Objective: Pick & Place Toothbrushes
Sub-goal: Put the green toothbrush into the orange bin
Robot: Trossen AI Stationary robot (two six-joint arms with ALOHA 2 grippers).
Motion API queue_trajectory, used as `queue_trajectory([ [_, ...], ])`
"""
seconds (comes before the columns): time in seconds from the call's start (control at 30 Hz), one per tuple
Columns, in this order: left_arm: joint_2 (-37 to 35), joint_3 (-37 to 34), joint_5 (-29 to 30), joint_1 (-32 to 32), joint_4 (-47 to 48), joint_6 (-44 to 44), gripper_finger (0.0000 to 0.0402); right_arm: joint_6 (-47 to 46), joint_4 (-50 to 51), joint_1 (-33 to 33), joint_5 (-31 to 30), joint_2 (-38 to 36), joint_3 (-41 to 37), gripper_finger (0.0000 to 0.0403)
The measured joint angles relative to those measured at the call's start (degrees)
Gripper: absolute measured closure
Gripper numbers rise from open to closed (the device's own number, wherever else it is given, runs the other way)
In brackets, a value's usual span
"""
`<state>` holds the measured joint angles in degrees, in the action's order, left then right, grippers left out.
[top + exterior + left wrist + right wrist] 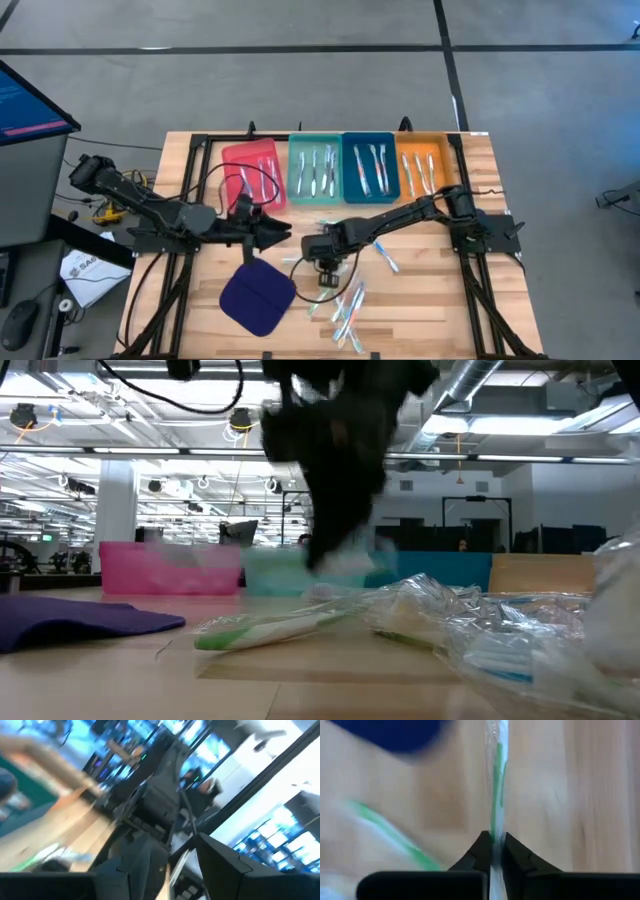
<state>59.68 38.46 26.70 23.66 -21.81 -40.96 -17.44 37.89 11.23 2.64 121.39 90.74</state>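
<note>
My right gripper [325, 272] stands over the table's middle, pointing steeply down, shut on a wrapped toothbrush with green accents [497, 775]. The low view shows this gripper [338, 555] as a dark blur. Several more wrapped toothbrushes [345, 310] lie flat on the wood near the front edge, and one [386, 259] lies beside the right arm. My left gripper [280, 235] hovers left of centre, pointing level, open, with nothing plainly between its fingers [220, 865]. My right gripper pinches the green toothbrush between its two fingertips [481, 851]. They meet it on the stretch of wrapper and handle [495, 834] right at the tips. The fingers come from above, slanting down. The toothbrush runs straight on from the fingertips, above the wood.
Four trays stand in a row along the far side, each holding toothbrushes: red [232, 158], teal [296, 150], blue [350, 145] and orange [440, 150]. A dark blue cloth pad [257, 297] lies front left of centre. Another green toothbrush [390, 832] lies beside the held one.
</note>
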Motion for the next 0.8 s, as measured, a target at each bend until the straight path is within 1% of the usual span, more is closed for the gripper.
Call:
queue_trajectory([
  [0.1, -1.57, 0.02, 0.08, 0.00, -4.28, 2.76, 0.0247, -2.04, 0.48, -1.14, 2.29, -1.98, 2.49, 0.0388],
  [0.2, -4.00, 0.01, 0.33, 0.00, -6.88, 5.29, 0.0247, -4.63, 0.53, -2.39, 2.89, -3.64, 3.54, 0.0389],
  [0.33, -8.68, 0.02, 0.35, 0.00, -7.27, 8.80, 0.0247, -10.86, -0.49, -4.59, 4.17, -7.03, 4.13, 0.0389],
  [0.5, -14.51, 0.02, -0.10, 0.00, -7.28, 11.90, 0.0247, -16.45, -3.46, -8.58, 6.24, -10.51, 4.11, 0.0389],
  [0.67, -17.03, 0.02, -2.25, 0.11, -7.15, 11.85, 0.0247, -20.67, -6.98, -13.23, 9.51, -14.58, 4.13, 0.0389],
  [0.73, -17.33, 0.02, -3.06, 0.33, -7.18, 10.26, 0.0247, -22.15, -7.87, -15.21, 10.26, -16.49, 4.10, 0.0389],
  [0.8, -17.23, 0.02, -3.40, 0.54, -6.98, 8.16, 0.0247, -24.01, -11.18, -17.25, 10.95, -18.59, 4.07, 0.0389],
])
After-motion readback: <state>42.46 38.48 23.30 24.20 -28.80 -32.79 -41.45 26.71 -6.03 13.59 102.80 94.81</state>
